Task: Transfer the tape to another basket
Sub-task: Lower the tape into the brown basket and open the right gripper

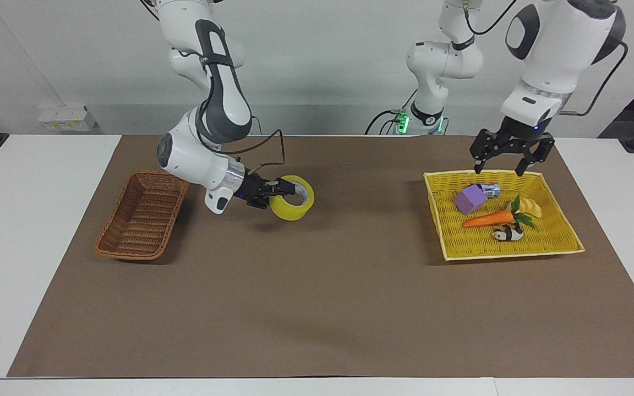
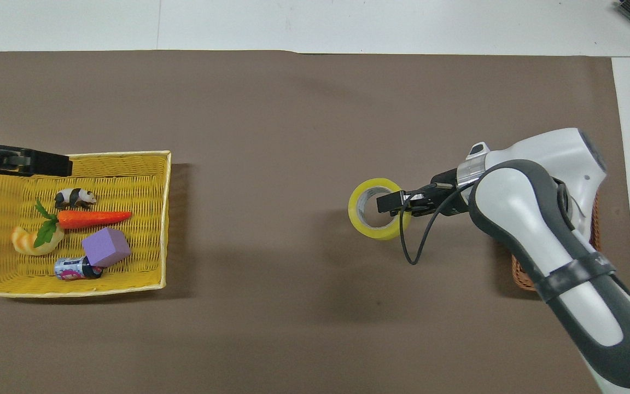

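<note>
My right end effector is clamped on the wall of the tape, one finger through the hole of the roll and the other against its outside. The roll hangs in my grip tilted on edge, clear of the brown mat that covers the worktop, and it sits over the bare mat between the two baskets, closer to the brown wicker basket at my right arm's end. That basket holds nothing I can see in the facing view; from overhead my right arm covers most of it, and only a strip of its weave shows.

My left end effector hangs with its fingers spread wide and nothing between them, over the yellow basket, at my left arm's end of the worktop. In that yellow basket lie a purple block, a carrot, a small panda figure, a small can touching the block, and a pale yellow piece by the carrot's green top.
</note>
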Robot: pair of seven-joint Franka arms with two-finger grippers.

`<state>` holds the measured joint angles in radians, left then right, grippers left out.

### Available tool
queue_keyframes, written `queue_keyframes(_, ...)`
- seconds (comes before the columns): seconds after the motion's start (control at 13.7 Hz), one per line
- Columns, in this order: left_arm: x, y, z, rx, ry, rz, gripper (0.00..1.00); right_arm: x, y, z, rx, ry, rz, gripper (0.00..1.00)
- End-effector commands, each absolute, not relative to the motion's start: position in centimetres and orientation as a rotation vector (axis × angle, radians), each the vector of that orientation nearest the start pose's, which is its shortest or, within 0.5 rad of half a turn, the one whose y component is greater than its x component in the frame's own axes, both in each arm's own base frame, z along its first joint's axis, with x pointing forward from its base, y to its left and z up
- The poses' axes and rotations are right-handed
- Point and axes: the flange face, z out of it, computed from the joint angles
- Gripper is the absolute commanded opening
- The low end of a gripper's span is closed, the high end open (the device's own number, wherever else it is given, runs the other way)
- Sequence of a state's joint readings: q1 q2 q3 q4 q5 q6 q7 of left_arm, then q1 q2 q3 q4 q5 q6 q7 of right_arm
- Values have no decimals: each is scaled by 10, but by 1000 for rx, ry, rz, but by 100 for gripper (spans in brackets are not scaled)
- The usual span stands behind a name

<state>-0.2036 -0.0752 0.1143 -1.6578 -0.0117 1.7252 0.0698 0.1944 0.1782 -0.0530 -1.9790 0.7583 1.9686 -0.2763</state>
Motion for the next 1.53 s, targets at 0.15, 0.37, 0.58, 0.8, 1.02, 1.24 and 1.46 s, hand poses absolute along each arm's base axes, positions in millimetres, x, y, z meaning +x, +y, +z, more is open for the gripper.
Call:
queue_keyframes(0.15, 534, -19, 675, -3121, 261, -141, 100, 576, 74, 431, -2588, -119, 182, 0)
queue_keyframes(0.37, 533, -10, 682, -3116, 277, -140, 100, 584, 37, 453, -2664, -134, 193, 0)
queue_keyframes(0.58, 532, -9, 683, -3107, 277, -144, 100, 589, -16, 461, -2721, -92, 187, 0)
queue_keyframes(0.8, 530, 1, 682, -3112, 239, -144, 100, 582, -73, 459, -2815, -230, 178, 0)
queue_keyframes(1.02, 530, 0, 682, -3112, 239, -144, 100, 570, -120, 453, -2900, -326, 207, 0)
queue_keyframes(1.24, 530, 0, 682, -3112, 239, -144, 100, 551, -142, 443, -3009, -354, 273, 0)
queue_keyframes(1.46, 530, 0, 682, -3112, 239, -144, 100, 538, -153, 406, -3021, -313, 273, 0)
